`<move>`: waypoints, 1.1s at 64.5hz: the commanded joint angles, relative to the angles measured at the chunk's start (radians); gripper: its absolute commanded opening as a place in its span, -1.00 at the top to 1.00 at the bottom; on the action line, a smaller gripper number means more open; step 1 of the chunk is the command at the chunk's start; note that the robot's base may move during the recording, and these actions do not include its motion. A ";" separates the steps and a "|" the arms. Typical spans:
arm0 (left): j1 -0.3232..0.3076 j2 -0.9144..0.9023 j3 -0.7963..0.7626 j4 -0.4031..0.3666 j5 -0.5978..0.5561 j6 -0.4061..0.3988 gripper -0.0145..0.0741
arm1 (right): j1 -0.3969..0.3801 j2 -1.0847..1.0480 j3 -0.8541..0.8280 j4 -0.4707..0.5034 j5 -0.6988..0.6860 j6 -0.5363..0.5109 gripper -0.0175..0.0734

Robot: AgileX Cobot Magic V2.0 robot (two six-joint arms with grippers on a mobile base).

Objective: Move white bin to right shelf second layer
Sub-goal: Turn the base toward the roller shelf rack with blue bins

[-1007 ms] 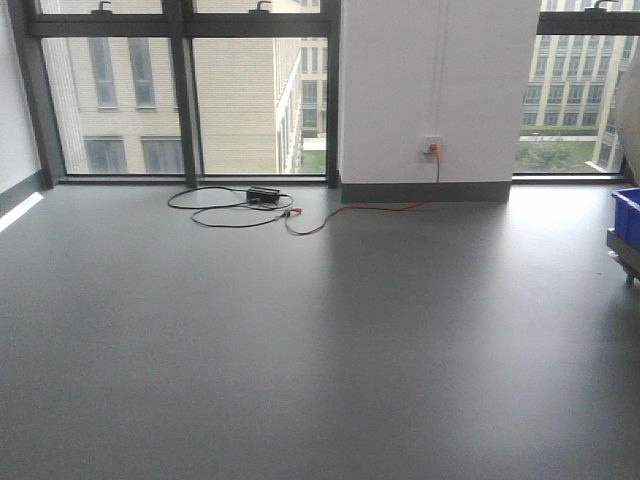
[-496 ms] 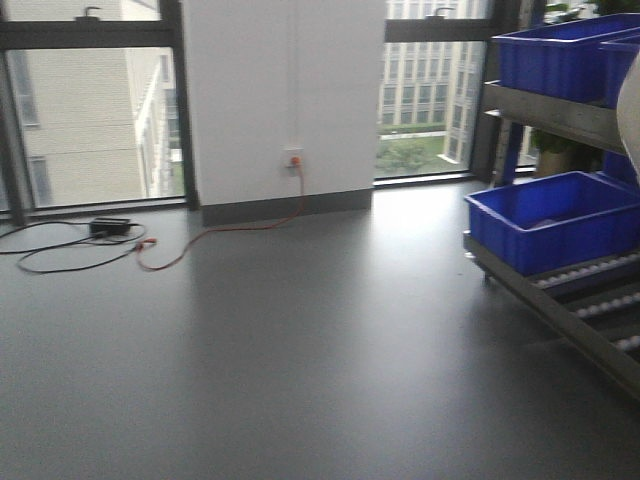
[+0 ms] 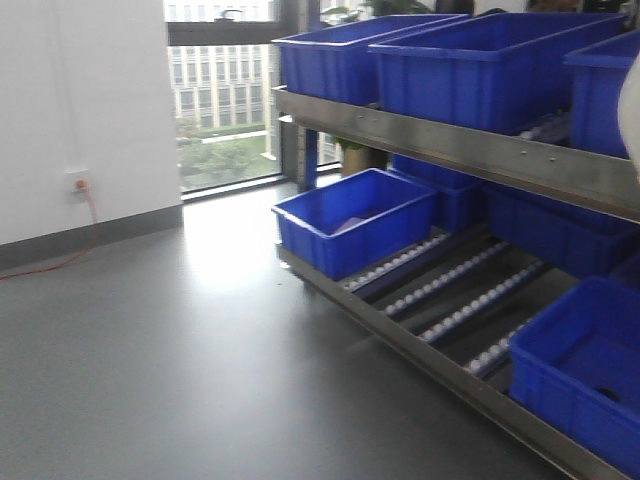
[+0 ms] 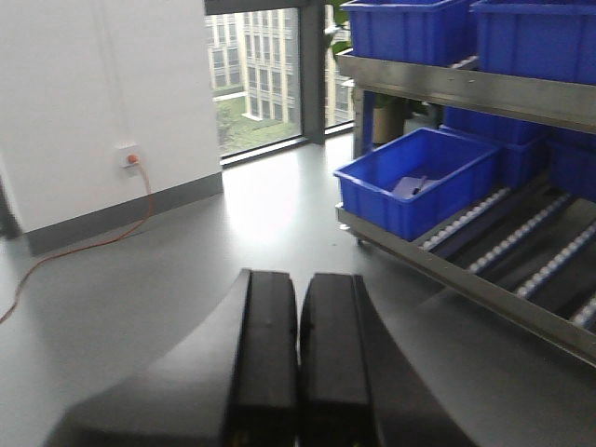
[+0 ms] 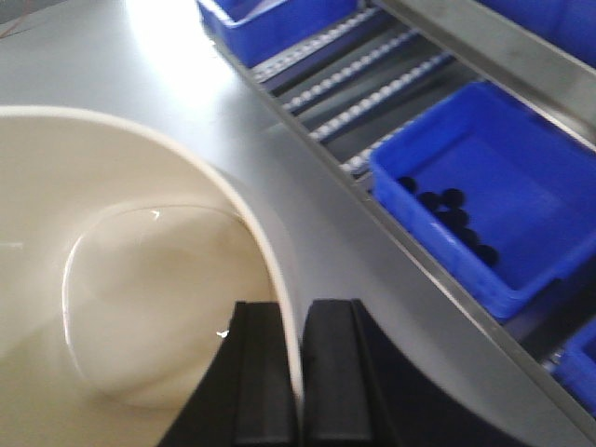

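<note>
The white bin (image 5: 121,298) fills the left of the right wrist view, a smooth cream tub seen from above and held over the grey floor. My right gripper (image 5: 300,312) is shut on its rim, one finger inside the wall and one outside. A pale sliver of the bin (image 3: 632,100) shows at the front view's right edge. The steel shelf rack stands ahead on the right, and its level of white roller rows (image 3: 450,280) lies under the top level. My left gripper (image 4: 300,279) is shut on nothing, above the floor short of the rack.
Blue crates sit on the rack: one at the roller level's far-left end (image 3: 355,220), one at the lower right (image 3: 590,365) holding small dark items, and several on top (image 3: 480,60). A white wall with a socket and orange cable (image 3: 78,185) stands left. Grey floor (image 3: 150,380) lies ahead.
The front view has swung to the right. The window wall and floor cables slid out to the left, and the rack with blue crates now fills the right half.
</note>
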 commanded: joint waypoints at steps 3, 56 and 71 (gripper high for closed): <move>-0.004 -0.016 0.037 -0.006 -0.085 -0.005 0.48 | -0.007 0.008 -0.029 0.001 -0.091 -0.002 0.42; -0.004 -0.016 0.037 -0.006 -0.085 -0.005 0.48 | -0.007 0.008 -0.029 0.001 -0.091 -0.002 0.42; -0.004 -0.016 0.037 -0.006 -0.085 -0.005 0.48 | -0.007 0.008 -0.029 0.001 -0.091 -0.002 0.42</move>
